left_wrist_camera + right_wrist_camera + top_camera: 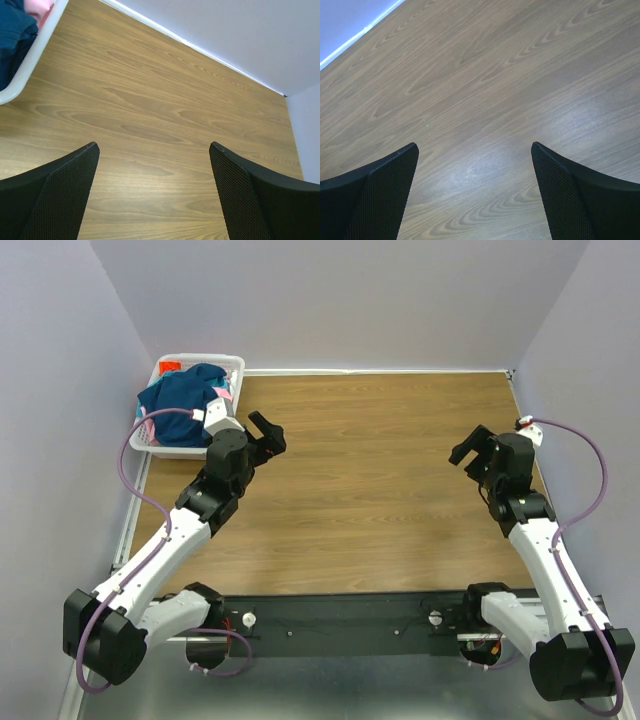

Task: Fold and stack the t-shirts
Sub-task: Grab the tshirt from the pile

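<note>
T-shirts lie heaped in one white basket at the far left corner of the table, seen from above, a dark blue tee on top of pink cloth, just left of the left gripper and well apart from the right gripper. From the left wrist, its two fingers stand spread over bare wood, with the basket rim and blue and pink cloth at far left. From the right wrist, both jaws likewise stand apart above wood grain.

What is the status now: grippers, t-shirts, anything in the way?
Left gripper open, empty, beside basket. Right gripper open, empty. T-shirts heaped in basket, none folded. No obstacle seen.
</note>
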Controlling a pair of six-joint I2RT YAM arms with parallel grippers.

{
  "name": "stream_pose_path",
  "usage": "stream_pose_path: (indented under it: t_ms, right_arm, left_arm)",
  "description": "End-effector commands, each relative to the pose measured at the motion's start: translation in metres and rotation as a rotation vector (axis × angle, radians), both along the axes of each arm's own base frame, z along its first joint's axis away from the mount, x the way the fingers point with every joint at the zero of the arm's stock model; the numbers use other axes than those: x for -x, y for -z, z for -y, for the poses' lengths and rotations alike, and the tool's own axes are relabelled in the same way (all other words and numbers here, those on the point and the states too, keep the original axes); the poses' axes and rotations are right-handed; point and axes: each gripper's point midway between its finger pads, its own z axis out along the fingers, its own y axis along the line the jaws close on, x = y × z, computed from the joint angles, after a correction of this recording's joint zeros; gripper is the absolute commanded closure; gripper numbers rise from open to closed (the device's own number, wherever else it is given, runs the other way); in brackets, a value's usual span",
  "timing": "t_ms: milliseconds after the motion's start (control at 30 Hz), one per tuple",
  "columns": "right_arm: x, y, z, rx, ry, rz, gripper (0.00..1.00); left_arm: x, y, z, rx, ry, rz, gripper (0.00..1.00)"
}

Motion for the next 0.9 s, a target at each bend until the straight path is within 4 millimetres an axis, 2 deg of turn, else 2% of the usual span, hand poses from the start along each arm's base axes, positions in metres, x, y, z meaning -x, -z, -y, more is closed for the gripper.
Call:
stream_pose_path:
  t_ms: [0, 167, 333, 433, 467, 500, 533, 633, 667, 700, 733, 767, 800, 833, 867]
  right_arm:
    - [0.002, -0.008, -0.004, 0.007, -0.042, 0.004, 0.00]
    - [-0.001, -0.014, -0.012, 0.032, -0.115, 0.012, 0.00]
    - [-0.004, -0.024, -0.013, -0.010, -0.087, 0.040, 0.00]
    - [-0.006, -0.029, -0.009, -0.025, -0.051, 0.058, 0.00]
    - [-0.007, -0.031, -0.008, -0.035, -0.038, 0.064, 0.00]
    - [-0.008, -0.032, -0.007, -0.031, -0.033, 0.069, 0.00]
    - [-0.008, -0.034, -0.007, -0.026, -0.035, 0.071, 0.00]
    - [-0.009, -0.028, -0.006, -0.004, -0.045, 0.051, 0.00]
    - [-0.009, -0.025, -0.006, -0.007, -0.041, 0.044, 0.00]
    - [-0.009, -0.022, -0.007, -0.007, -0.043, 0.036, 0.00]
    - [-0.010, -0.016, -0.005, -0.003, -0.035, 0.020, 0.00]
    - [-0.011, -0.013, -0.004, -0.002, -0.027, 0.011, 0.00]
    - [-0.012, -0.010, -0.002, 0.003, -0.021, 0.000, 0.00]
    - [-0.013, -0.008, -0.001, 0.009, -0.017, -0.006, 0.00]
    - [-0.014, -0.003, -0.001, 0.013, -0.017, -0.020, 0.00]
  left_arm:
    - [-0.001, -0.001, -0.017, -0.052, -0.070, -0.006, 0.02]
    - [-0.004, -0.002, -0.028, -0.063, -0.133, -0.015, 0.02]
    - [-0.014, -0.003, -0.045, -0.101, -0.211, -0.026, 0.02]
    - [-0.034, -0.006, -0.076, -0.119, -0.242, -0.037, 0.02]
    - [-0.043, 0.007, -0.085, -0.120, -0.247, -0.084, 0.02]
    - [-0.052, 0.002, -0.089, -0.099, -0.226, -0.087, 0.02]
    - [-0.059, 0.005, -0.113, -0.093, -0.279, -0.109, 0.02]
    - [-0.083, 0.001, -0.136, -0.148, -0.337, -0.131, 0.02]
    - [-0.093, 0.011, -0.141, -0.162, -0.354, -0.163, 0.02]
    - [-0.099, 0.012, -0.146, -0.172, -0.366, -0.171, 0.02]
    - [-0.109, 0.001, -0.150, -0.164, -0.379, -0.158, 0.02]
    - [-0.116, 0.002, -0.155, -0.163, -0.385, -0.172, 0.02]
    - [-0.123, 0.026, -0.165, -0.174, -0.399, -0.249, 0.02]
    - [-0.132, 0.014, -0.170, -0.166, -0.417, -0.238, 0.02]
    - [-0.138, 0.037, -0.175, -0.185, -0.427, -0.311, 0.02]
